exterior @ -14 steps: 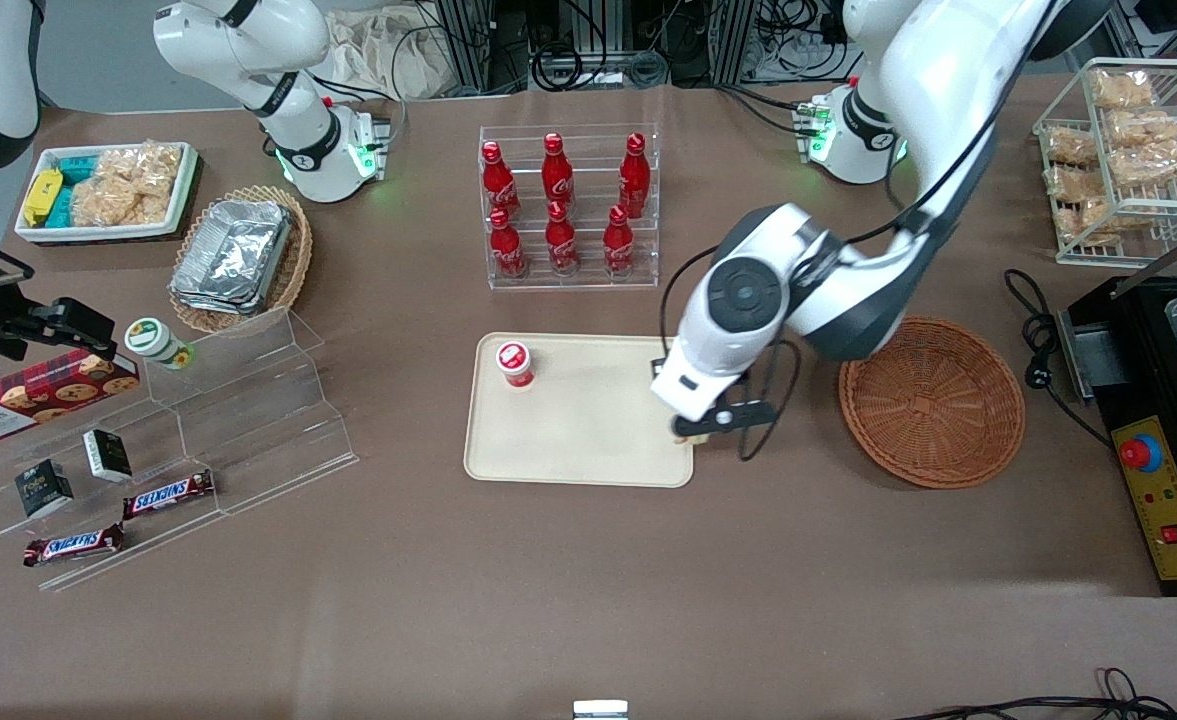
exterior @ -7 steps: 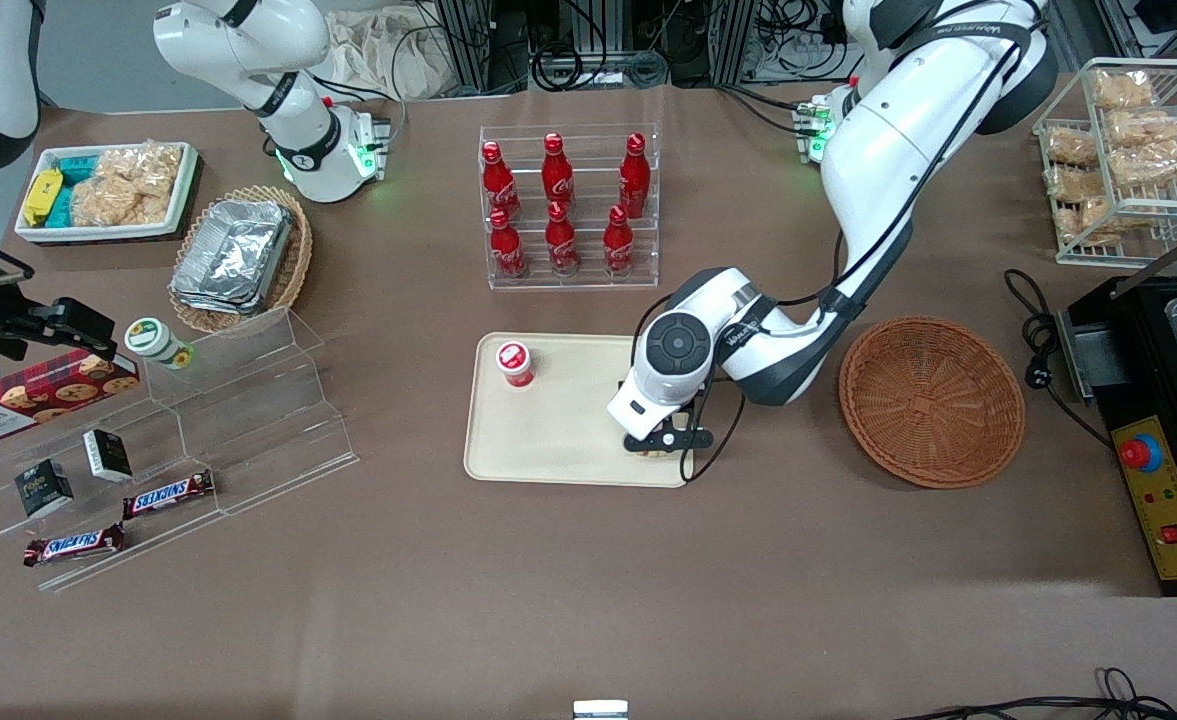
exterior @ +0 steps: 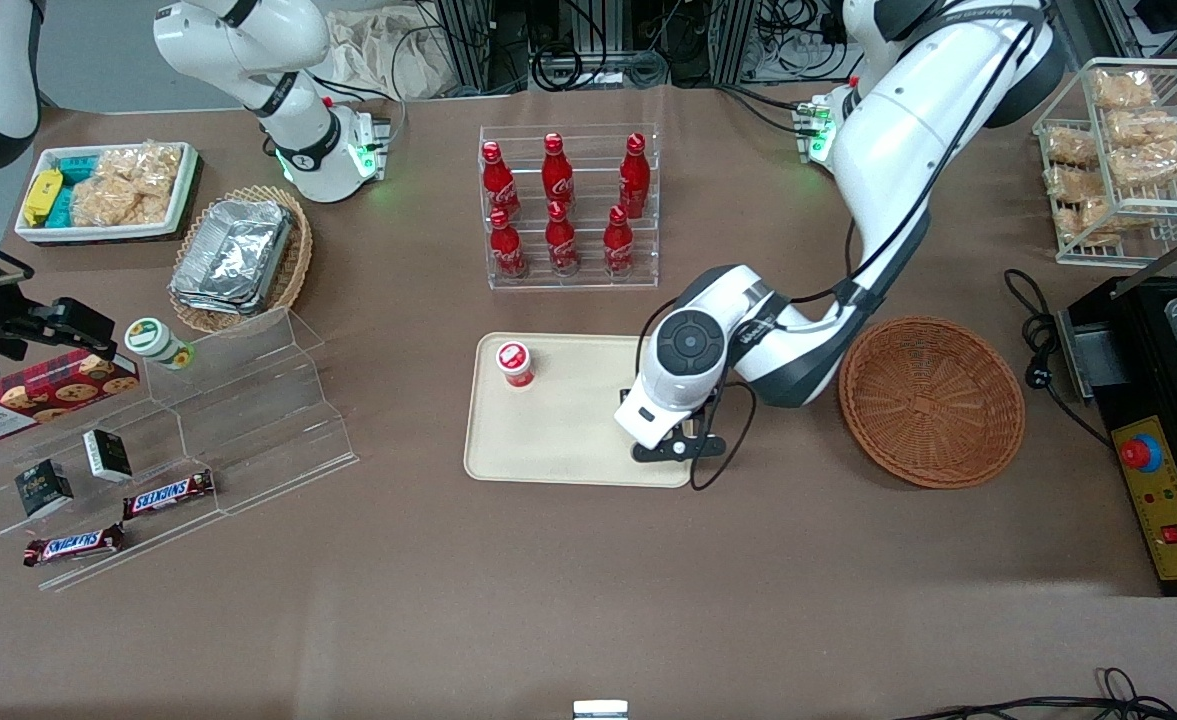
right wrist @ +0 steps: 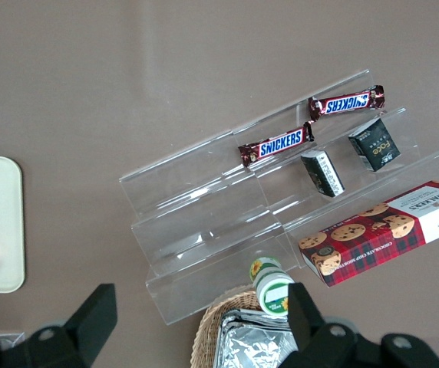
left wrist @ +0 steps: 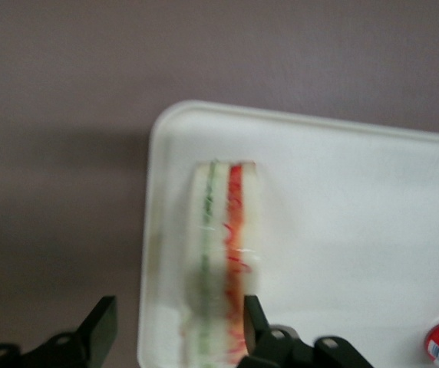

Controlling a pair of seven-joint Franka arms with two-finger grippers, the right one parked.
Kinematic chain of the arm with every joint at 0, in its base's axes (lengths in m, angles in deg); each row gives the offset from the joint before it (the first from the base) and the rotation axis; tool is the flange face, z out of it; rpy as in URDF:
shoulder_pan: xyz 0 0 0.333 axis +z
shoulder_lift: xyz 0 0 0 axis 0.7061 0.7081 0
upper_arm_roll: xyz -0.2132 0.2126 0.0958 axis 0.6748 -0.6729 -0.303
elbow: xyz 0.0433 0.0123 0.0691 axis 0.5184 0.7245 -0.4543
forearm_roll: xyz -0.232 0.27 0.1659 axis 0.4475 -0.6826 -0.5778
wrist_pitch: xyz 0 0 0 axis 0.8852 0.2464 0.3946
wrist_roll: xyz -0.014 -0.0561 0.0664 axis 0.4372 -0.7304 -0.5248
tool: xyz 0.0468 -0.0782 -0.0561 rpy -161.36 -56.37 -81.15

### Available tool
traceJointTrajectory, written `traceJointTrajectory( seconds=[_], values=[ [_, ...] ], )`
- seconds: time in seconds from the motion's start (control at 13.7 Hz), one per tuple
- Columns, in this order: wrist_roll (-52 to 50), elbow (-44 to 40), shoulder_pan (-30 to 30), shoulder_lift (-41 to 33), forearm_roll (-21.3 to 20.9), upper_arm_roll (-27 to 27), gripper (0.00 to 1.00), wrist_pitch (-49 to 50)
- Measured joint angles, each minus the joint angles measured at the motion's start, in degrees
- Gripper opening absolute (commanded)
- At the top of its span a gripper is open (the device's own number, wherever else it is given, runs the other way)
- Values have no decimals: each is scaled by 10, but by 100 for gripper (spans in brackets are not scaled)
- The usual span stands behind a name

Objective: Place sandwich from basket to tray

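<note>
The sandwich (left wrist: 223, 230), pale bread with green and red filling lines, lies on the beige tray (left wrist: 342, 199) close to a rounded corner. My left gripper (left wrist: 179, 307) is open right above it. One finger is beside the red-filling side and the other stands well clear over the tray's rim. In the front view the gripper (exterior: 673, 450) hangs over the tray (exterior: 568, 430) at the corner nearest the camera and the basket, and it hides the sandwich. The round reddish-brown wicker basket (exterior: 933, 400) stands empty beside the tray, toward the working arm's end.
A red-capped cup (exterior: 515, 363) stands on the tray. A clear rack of red bottles (exterior: 563, 205) stands farther from the camera than the tray. Clear stepped shelves with snack bars (exterior: 168, 492) lie toward the parked arm's end. A black appliance (exterior: 1163, 420) stands beside the basket.
The gripper carried the sandwich from the gap between basket and tray to over the tray's corner. It then shifted slightly back toward the basket.
</note>
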Motion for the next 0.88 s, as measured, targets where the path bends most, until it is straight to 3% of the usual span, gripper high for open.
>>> traceJointTrajectory(
  seconds=[0.51,0.66,0.88],
  values=[
    [20,4,73,-161,78,-11,100,131],
    [62,33,70,-215,123,-47,99,148],
    [204,106,50,-317,198,-165,99,157]
  ],
)
